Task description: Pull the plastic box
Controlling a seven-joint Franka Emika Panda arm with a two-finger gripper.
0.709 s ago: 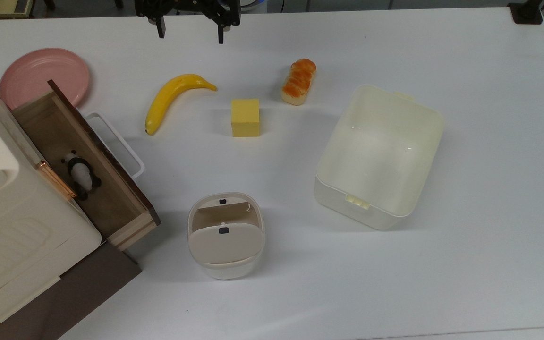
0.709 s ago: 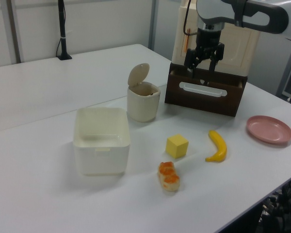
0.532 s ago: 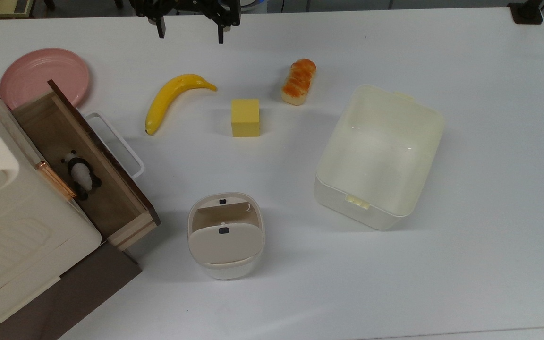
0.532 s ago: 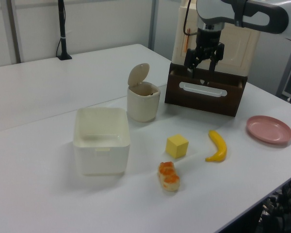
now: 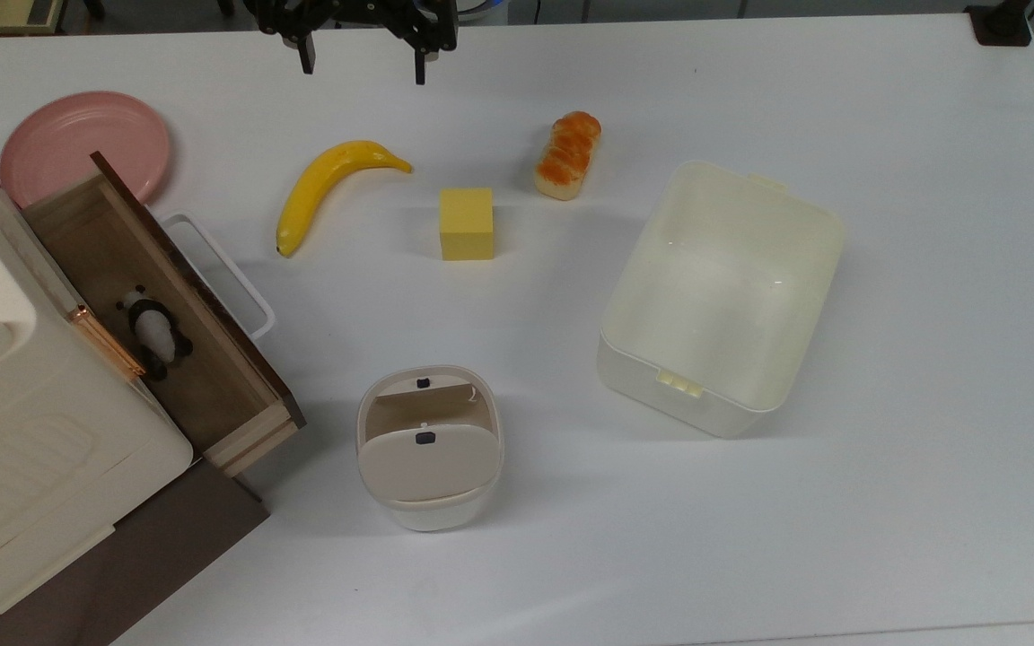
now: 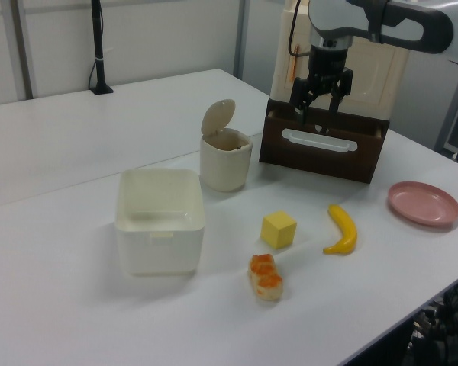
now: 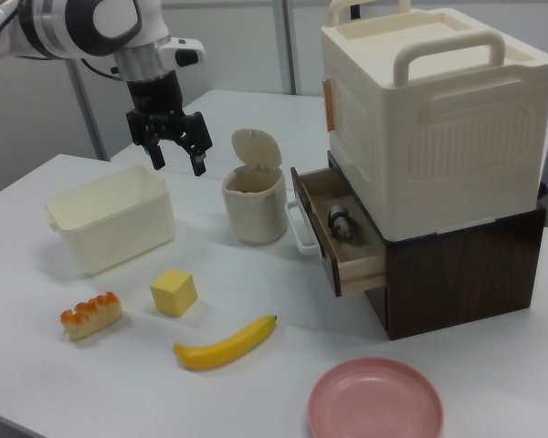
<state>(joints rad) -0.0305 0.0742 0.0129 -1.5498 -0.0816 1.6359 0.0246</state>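
The plastic box [image 5: 720, 301] is a large lidless cream-white tub, empty, on the top view's right half of the table. It also appears in the left view [image 6: 159, 229] and the right view [image 7: 110, 219]. My gripper [image 5: 363, 70] hangs open at the far edge of the top view, well to the left of the box and high above the table, with nothing between its fingers. In the left view the gripper [image 6: 317, 109] hovers in front of the drawer unit. In the right view the gripper [image 7: 178, 164] appears just above the box's far right corner.
A banana [image 5: 328, 184], a yellow cube [image 5: 467, 224] and a bread piece [image 5: 568, 154] lie left of the box. A beige swing-lid bin [image 5: 429, 446] stands nearer. A pink plate [image 5: 83, 144] and a storage case with an open drawer [image 5: 158, 314] holding a panda toy fill the top view's left.
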